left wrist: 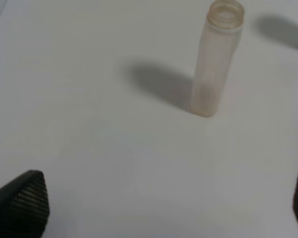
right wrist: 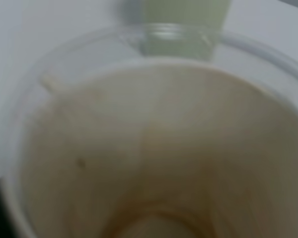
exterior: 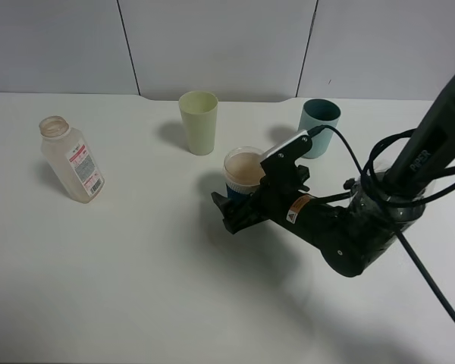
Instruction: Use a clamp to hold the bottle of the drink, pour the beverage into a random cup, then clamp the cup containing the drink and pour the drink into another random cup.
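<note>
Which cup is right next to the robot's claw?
The short cup with the blue band. The right claw sits right at it, while the pale green cup and the teal cup stand farther back.

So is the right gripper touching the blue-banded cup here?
Cannot tell. In the exterior high view the right gripper sits right at the blue-banded cup, hiding its lower body; no gap or contact shows. The right wrist view shows only the cup's inside.

A pale yellow-green tumbler [exterior: 199,121] stands upright and open-mouthed toward the back of the white bench [exterior: 136,288], casting a soft shadow to its left. Behind the bench rises a pale grey wall [exterior: 220,45] divided into panels by thin dark seams.
</note>
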You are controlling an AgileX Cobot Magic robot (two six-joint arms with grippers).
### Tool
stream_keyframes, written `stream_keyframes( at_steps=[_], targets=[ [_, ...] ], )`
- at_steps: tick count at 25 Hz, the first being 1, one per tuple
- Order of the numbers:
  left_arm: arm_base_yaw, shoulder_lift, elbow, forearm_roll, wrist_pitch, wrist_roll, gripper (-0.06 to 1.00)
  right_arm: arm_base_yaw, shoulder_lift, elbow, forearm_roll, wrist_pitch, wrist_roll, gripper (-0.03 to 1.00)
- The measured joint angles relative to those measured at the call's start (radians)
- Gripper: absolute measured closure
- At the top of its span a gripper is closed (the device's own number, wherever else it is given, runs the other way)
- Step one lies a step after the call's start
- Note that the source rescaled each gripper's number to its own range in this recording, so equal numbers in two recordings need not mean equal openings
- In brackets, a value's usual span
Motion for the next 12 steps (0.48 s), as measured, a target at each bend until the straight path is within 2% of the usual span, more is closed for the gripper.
stream_keyframes(
  at_steps=[5, 12],
  targets=[
    [0.0, 0.0, 0.0, 0.0, 0.0, 0.0, -0.05, 0.031, -0.105, 0.023, 0.05, 0.062, -0.002, -0.02],
    [0.0, 0.0, 0.0, 0.0, 0.0, 0.0, -0.05, 0.041, -0.354, 0.148, 0.162, 0.122, -0.036, -0.02]
  ],
)
